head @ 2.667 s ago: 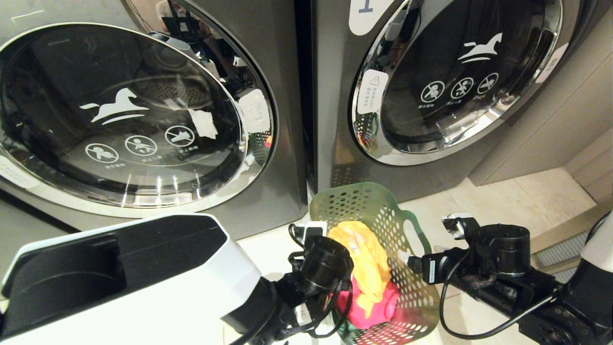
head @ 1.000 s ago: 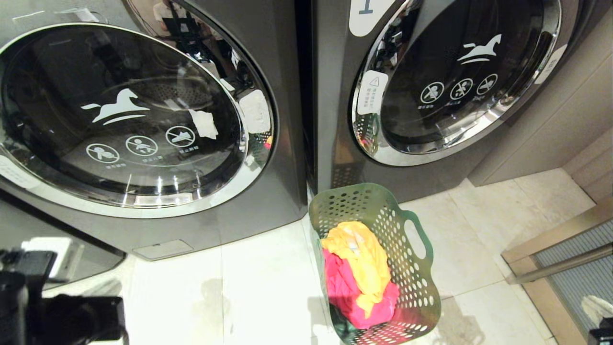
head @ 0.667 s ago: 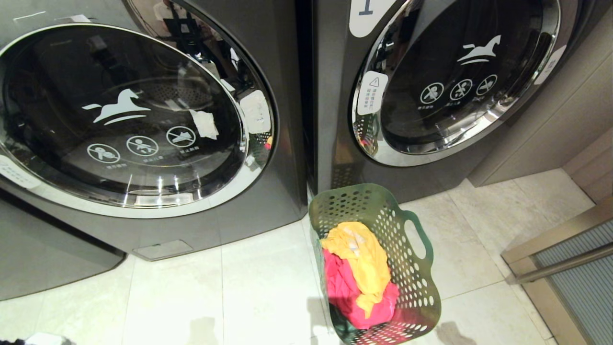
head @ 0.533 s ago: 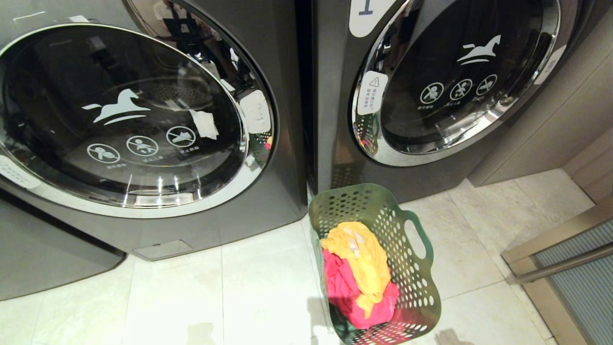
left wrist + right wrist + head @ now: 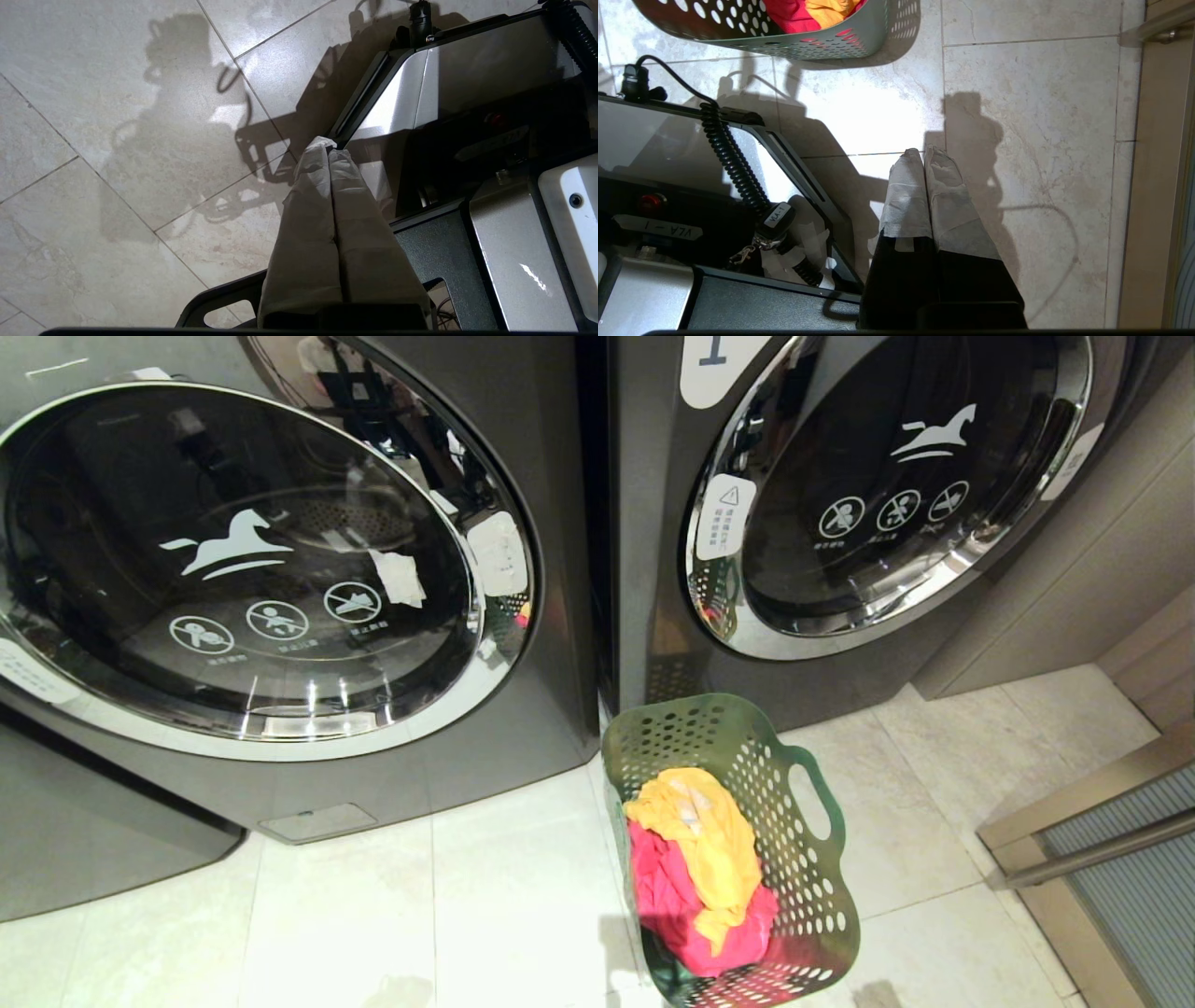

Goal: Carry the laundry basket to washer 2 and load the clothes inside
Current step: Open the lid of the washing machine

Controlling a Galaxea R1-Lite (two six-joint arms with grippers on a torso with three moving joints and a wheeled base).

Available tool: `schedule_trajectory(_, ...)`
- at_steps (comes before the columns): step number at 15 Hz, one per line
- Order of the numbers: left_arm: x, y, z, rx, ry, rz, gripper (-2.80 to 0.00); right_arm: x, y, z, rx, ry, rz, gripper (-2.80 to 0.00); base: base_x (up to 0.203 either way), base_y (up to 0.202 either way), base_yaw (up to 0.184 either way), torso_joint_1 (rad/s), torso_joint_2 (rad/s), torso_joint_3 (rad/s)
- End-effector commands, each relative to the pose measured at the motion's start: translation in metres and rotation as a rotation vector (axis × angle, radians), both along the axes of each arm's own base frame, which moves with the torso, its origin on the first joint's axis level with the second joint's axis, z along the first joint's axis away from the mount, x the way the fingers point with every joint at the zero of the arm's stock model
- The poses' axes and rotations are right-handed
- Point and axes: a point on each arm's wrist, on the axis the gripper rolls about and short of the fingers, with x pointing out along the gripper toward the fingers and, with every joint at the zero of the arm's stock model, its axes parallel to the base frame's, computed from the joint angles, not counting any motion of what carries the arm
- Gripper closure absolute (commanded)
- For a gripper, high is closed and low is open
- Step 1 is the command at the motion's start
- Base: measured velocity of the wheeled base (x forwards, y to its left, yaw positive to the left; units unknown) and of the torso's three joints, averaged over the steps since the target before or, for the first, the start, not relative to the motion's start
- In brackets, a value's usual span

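Note:
The green laundry basket [image 5: 812, 896] stands on the floor tiles before the gap between two dark grey machines. In it lie the clothes: a yellow garment [image 5: 709, 840] on top of a pink-red one [image 5: 677, 905]. The left machine [image 5: 541, 644], with a horse mark on its glass door [image 5: 233, 560], stands beside the one labelled 1; its own number label is out of view. Neither arm is in the head view. My left gripper [image 5: 327, 148] is shut and empty, pointing down beside my base. My right gripper [image 5: 923, 151] is likewise shut and empty, with the basket [image 5: 859, 32] farther off.
The machine labelled 1 [image 5: 672, 616] stands behind the basket at right. A beige wall panel [image 5: 1074, 569] and a metal door rail [image 5: 1092, 859] lie to the right. My base [image 5: 467, 93] and its coiled cable [image 5: 733, 158] sit close to both grippers.
Both arms, earlier at the basket's sides, have drawn back and up out of the head view. The basket and clothes have stayed where they were.

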Motion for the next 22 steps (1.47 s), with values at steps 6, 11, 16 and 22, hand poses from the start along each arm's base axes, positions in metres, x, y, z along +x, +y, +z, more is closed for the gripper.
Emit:
schedule_trajectory(6, -0.01, 0.013, 0.005, -0.04, -0.157, 0.28, 0.0, -0.013, -0.003, 0.002, -0.045, -0.165, -0.141, 0.0, 0.0, 0.0, 0.0, 0.0, 0.0, 0.0)
schedule_trajectory(11, -0.042, 0.017, 0.01, -0.085, -0.526, 0.35, 0.0, -0.023, -0.003, 0.002, -0.051, -0.288, -0.164, 0.0, 0.0, 0.0, 0.0, 0.0, 0.0, 0.0)
schedule_trajectory(16, -0.063, 0.017, 0.002, -0.088, -0.751, 0.345, 0.0, -0.034, -0.002, 0.002, -0.05, -0.444, -0.07, 0.0, 0.0, 0.0, 0.0, 0.0, 0.0, 0.0)
schedule_trajectory(22, -0.063, 0.017, 0.002, -0.097, -0.745, 0.355, 0.0, -0.044, -0.003, -0.001, 0.02, -0.572, -0.102, 0.0, 0.0, 0.0, 0.0, 0.0, 0.0, 0.0)
